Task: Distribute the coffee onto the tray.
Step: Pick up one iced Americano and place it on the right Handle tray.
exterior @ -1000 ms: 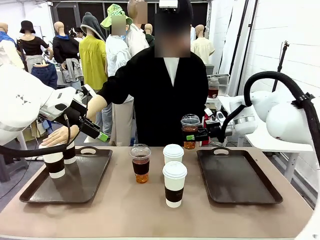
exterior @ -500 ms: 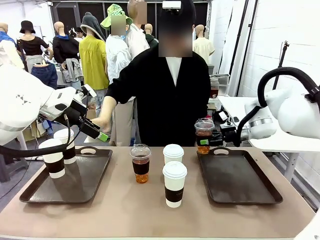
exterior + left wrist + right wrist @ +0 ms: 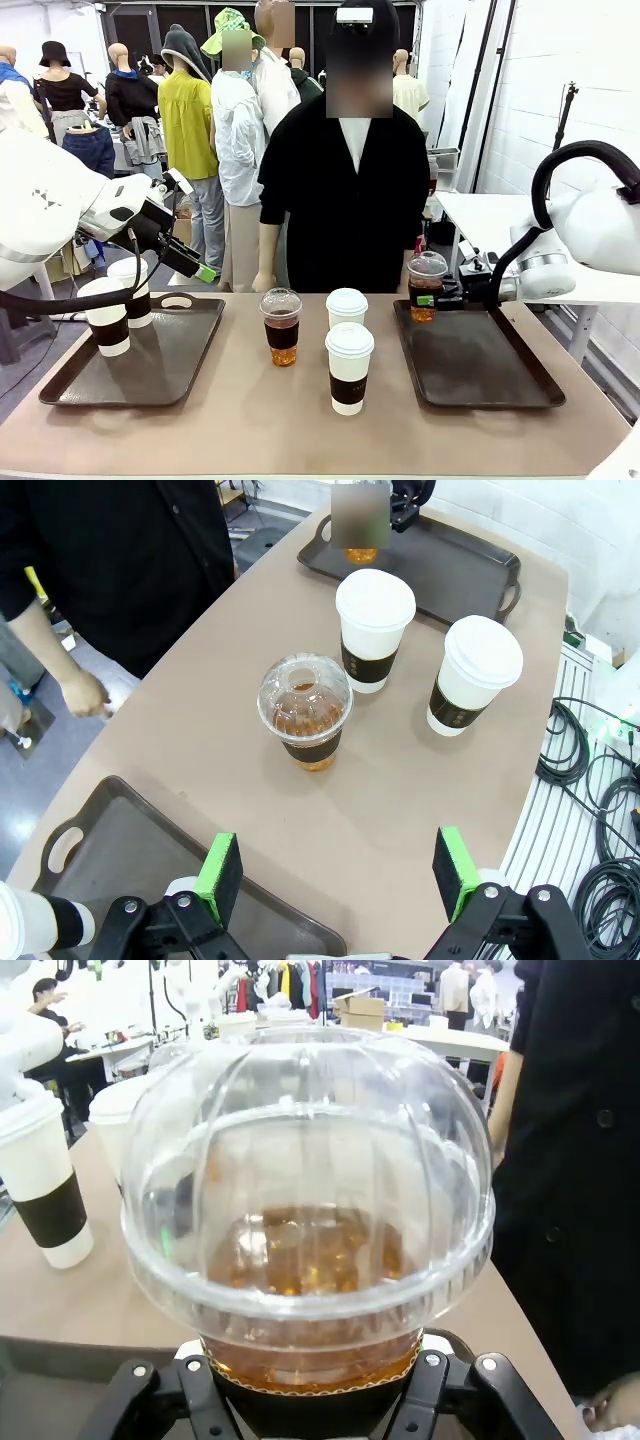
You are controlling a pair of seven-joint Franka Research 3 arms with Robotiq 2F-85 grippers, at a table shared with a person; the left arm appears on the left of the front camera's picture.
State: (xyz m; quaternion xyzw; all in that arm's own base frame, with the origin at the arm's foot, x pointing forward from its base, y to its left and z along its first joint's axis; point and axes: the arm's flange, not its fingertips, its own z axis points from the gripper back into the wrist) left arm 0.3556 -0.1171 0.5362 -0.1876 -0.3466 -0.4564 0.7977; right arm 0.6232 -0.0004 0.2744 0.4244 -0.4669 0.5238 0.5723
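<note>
So the right gripper point(image 3: 447, 291) is carrying its dome-lidded cup point(image 3: 427, 285) further right and lower than a second ago, jaws clamped tight around it. It's now hanging at the far-left corner of the right tray point(image 3: 500, 385). Touching down or not, I can't really tell. The person's hand point(image 3: 262, 283) is dangling at their side now instead of reaching over the left tray point(image 3: 170, 365). The left gripper point(image 3: 200, 268) is staying put above that tray, jaws spread wide, gripping nothing.
</note>
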